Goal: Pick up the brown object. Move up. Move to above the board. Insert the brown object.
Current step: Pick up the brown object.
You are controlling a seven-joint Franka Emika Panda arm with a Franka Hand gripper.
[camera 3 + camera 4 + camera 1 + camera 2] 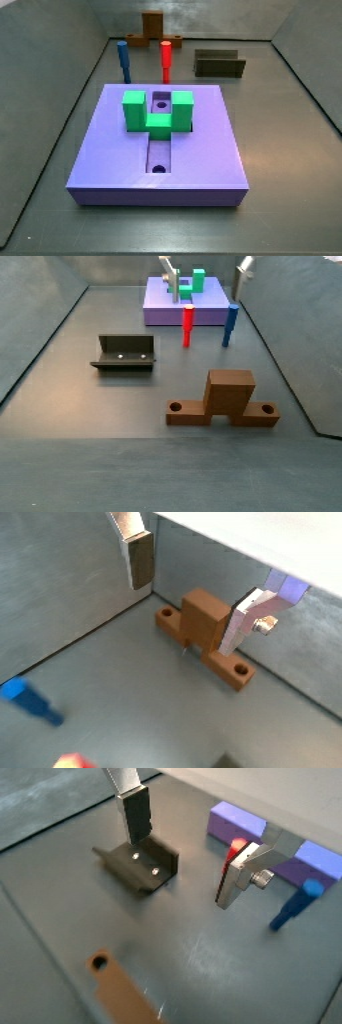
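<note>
We see the gripper [206, 273] only at the top edge of a side view, up high. Its fingers [135, 557] are wide apart and hold nothing. In a wrist view we look down between them at the brown object [203, 630]. It stands on the grey floor near a wall, with a tall middle and a flat end with a hole on each side. In another wrist view only one flat brown end with a round hole shows.

A side view shows the board [201, 150] best, and the gripper is not in that picture. The brown object is at the far end there, well apart from the board. A green block [158, 110] sits in the board's groove, and small round holes show in the groove. A red peg [166, 58] and a blue peg [123, 60] stand just behind the board. The fixture [219, 64] stands near them.
</note>
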